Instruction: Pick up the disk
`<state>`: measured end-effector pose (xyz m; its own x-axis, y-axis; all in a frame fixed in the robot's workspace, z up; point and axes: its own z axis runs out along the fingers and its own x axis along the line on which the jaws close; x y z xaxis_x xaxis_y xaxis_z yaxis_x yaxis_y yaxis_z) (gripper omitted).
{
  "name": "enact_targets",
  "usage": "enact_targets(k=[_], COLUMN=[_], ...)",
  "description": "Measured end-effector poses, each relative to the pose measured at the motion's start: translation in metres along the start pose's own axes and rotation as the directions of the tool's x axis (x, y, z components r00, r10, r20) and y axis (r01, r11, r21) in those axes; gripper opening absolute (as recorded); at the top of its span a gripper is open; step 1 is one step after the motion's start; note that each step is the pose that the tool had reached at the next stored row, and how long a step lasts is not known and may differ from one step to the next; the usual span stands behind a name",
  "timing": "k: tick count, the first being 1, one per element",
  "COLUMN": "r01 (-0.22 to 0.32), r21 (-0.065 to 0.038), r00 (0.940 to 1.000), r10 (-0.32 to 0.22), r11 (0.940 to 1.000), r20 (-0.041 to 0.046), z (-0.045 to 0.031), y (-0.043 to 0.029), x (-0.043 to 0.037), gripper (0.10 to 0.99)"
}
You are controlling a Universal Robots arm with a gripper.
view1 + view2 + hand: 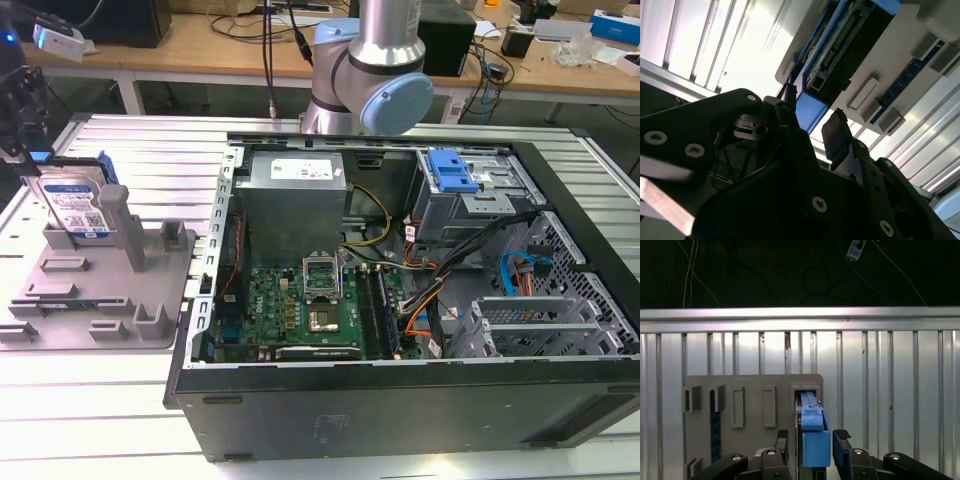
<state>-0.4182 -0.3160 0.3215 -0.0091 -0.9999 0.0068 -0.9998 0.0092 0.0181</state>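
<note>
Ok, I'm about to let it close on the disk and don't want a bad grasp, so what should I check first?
1. The gripper is open: ok, gaps show beside both fingers.
2. The disk is between the fingers: ok in both wrist views.
3. The disk is centred in the gap: not ok, one finger sits clearly nearer the disk than the other.
4. The disk stands upright in the grey holder: ok in the exterior view.
5. How far the fingers overlap the disk: cannot tell.
</note>
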Motion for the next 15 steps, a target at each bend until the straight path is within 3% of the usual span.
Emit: enact_targets(k=[15], r01=[0.000], r21=[0.000], r00=[1.0000], r10=[0.000], r11=[1.0000], r20=[-0.0047], z=[0.0125], y=[-0.0002], x=[-0.0001], gripper=[0.482])
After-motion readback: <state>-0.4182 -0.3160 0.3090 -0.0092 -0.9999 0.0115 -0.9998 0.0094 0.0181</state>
